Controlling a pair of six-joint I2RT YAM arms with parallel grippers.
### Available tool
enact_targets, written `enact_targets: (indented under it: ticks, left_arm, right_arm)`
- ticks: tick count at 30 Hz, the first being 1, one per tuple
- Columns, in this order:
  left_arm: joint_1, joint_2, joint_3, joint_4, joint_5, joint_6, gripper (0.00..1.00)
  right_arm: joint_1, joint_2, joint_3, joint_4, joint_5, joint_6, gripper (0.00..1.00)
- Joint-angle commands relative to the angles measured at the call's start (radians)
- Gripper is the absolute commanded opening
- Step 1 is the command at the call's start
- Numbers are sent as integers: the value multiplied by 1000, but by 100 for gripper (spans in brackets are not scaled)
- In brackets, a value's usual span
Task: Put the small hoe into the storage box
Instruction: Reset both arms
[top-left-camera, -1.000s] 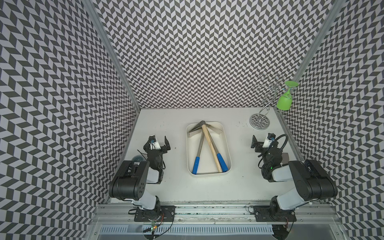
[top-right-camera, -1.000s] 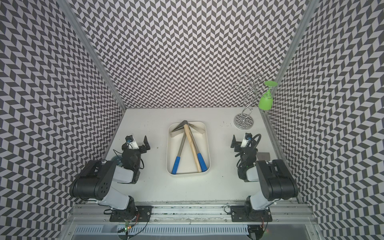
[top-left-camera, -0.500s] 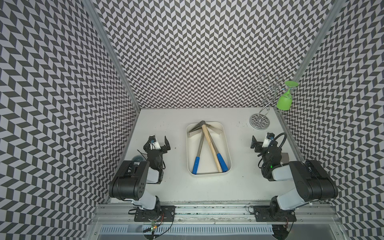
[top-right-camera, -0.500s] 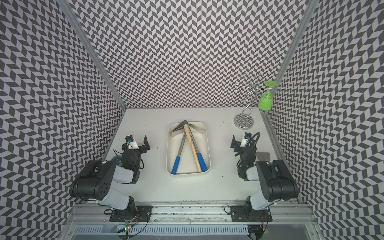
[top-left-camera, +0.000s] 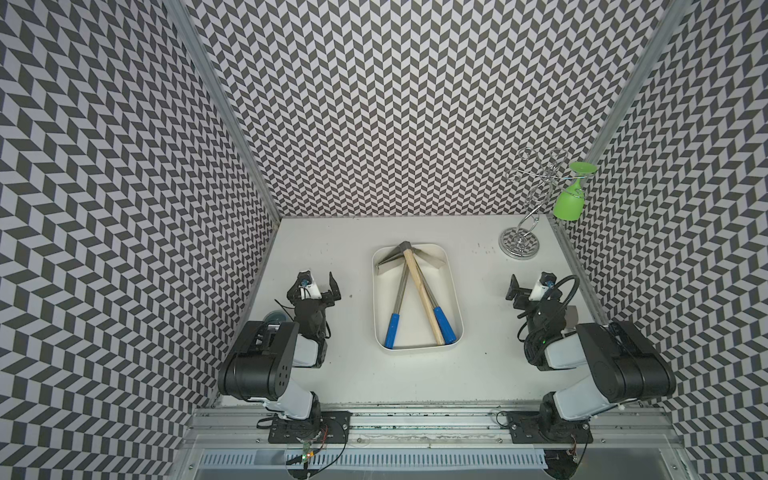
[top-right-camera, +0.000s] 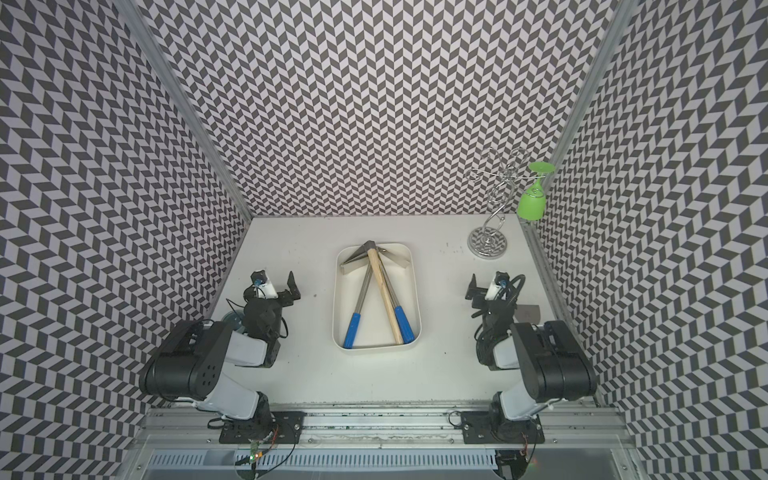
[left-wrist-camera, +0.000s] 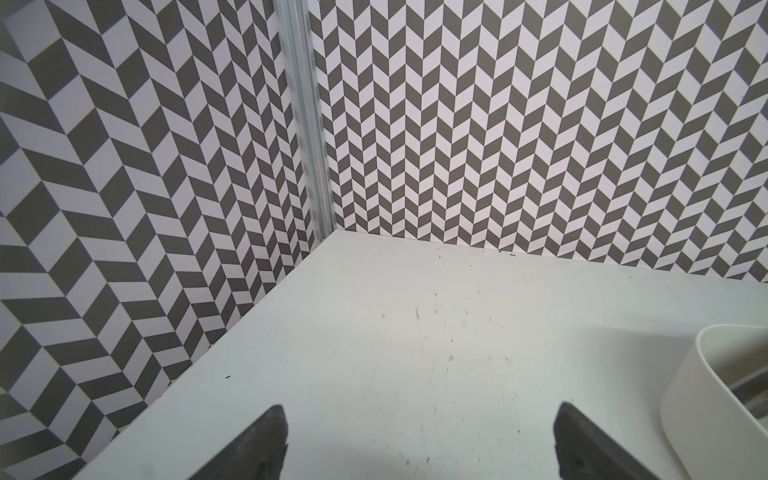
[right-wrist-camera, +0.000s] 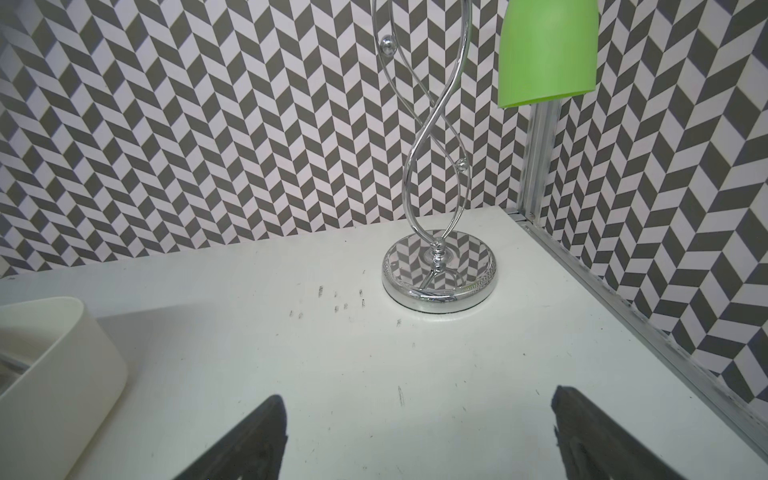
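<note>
In both top views the storage box (top-left-camera: 417, 348) (top-right-camera: 376, 349) stands in the middle of the surface, its long sides running from the near edge toward the far edge. The small hoe (top-left-camera: 419, 291) (top-right-camera: 384, 286), the one with the pale wooden handle, lies inside it, across two blue-handled implements (top-left-camera: 392, 331), with its metal head at the far end. The left tool (top-left-camera: 318, 286) and the right tool (top-left-camera: 530, 289) are raised at each side of the box, well apart from it. A chrome rack (top-left-camera: 519, 245) with a green glass (top-left-camera: 568, 205) hanging upside down stands in the far right corner. In the left wrist view the left tool (left-wrist-camera: 419, 415) is spread wide and holds nothing, and a corner of the box (left-wrist-camera: 681, 374) shows. In the right wrist view the right tool (right-wrist-camera: 417, 409) is equally wide and empty, facing the rack (right-wrist-camera: 439, 274).
</note>
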Motion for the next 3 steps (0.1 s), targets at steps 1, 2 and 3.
enact_targets:
  ticks: [1, 2, 3]
  left_arm:
    - [-1, -5, 15, 8, 1, 10, 100]
    - [-1, -7, 12, 12, 2, 11, 100]
    - [-1, -9, 10, 14, 0, 11, 100]
  right_arm:
    - [6, 17, -5, 130, 50, 11, 99]
    - [5, 15, -4, 124, 50, 11, 99]
    - [7, 17, -3, 125, 52, 10, 99]
